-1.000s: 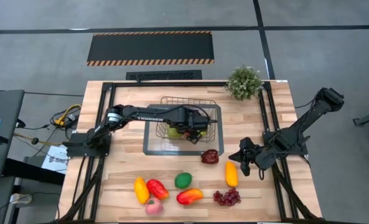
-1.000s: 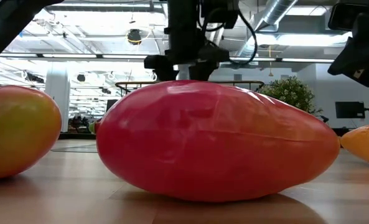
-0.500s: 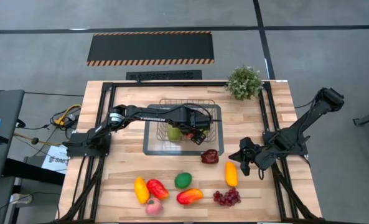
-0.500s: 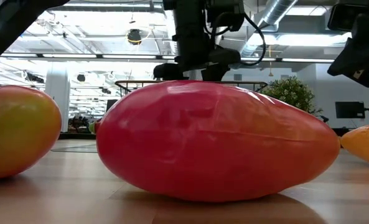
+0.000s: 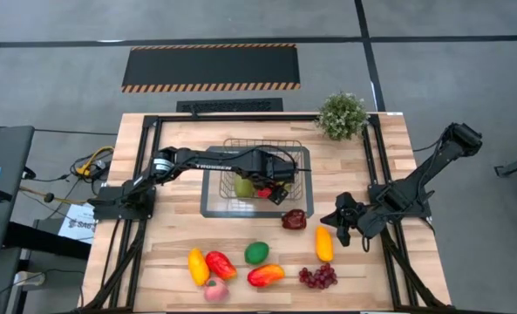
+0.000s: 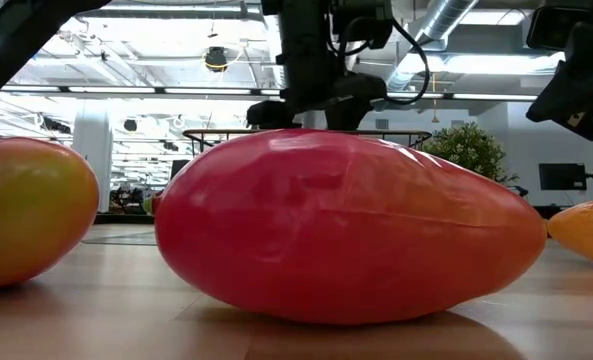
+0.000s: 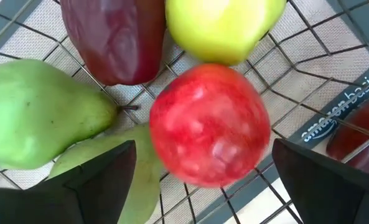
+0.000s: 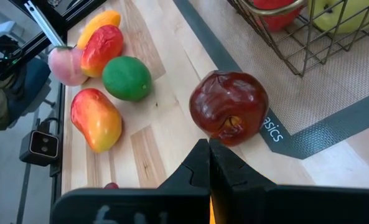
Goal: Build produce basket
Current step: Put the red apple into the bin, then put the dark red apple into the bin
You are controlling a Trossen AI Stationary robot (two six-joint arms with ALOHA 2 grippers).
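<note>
wooden tabletop (image 5: 180, 235): rectangular wire-mesh basket (image 5: 298, 150) on a flat grey tray (image 5: 207, 208) holds five fruits; left gripper (image 7: 200, 180) spread wide, empty, straddling a glossy red apple (image 7: 209, 124). right gripper (image 8: 209, 163) closed, empty. eight pieces remain outside.

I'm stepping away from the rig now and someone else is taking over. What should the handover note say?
Left gripper: open inside the basket, jaws either side of a red apple lying on the mesh.
Right gripper: shut, empty, parked low at the table's right.
Done: red apple, two green pears, yellow-green apple and maroon piece are in the basket.
Left: dark red fruit beside the tray, plus seven pieces along the near edge, including the grapes.
</note>
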